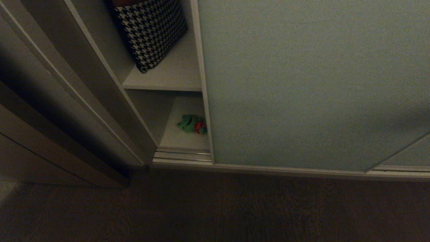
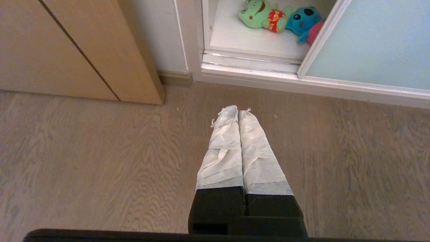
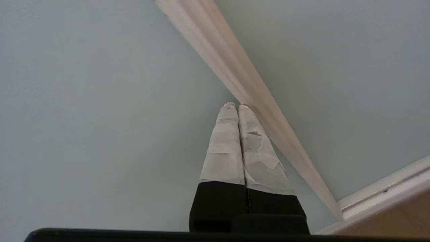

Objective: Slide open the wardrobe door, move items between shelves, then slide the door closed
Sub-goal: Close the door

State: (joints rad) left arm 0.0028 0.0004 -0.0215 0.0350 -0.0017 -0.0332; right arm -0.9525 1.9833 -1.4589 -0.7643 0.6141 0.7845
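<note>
The grey-green sliding wardrobe door [image 1: 302, 84] covers most of the wardrobe, leaving a narrow gap at its left edge. In that gap a green plush toy with red [image 1: 192, 123] lies on the lower shelf [image 1: 181, 141]. The left wrist view shows the green toy [image 2: 260, 15] beside a blue toy with a pink belly [image 2: 304, 20]. My right gripper [image 3: 237, 106] is shut and empty, its tips at the door panel [image 3: 84, 101] right beside a pale frame strip [image 3: 248, 84]. My left gripper [image 2: 238, 111] is shut and empty above the wooden floor, well short of the wardrobe.
A black-and-white houndstooth cushion [image 1: 151, 30] leans on the upper shelf [image 1: 174, 75]. The ribbed floor track [image 1: 183, 155] runs along the wardrobe's foot. A second door panel [image 1: 410, 154] overlaps at the far right. A wooden cabinet [image 2: 67, 50] stands left of the wardrobe.
</note>
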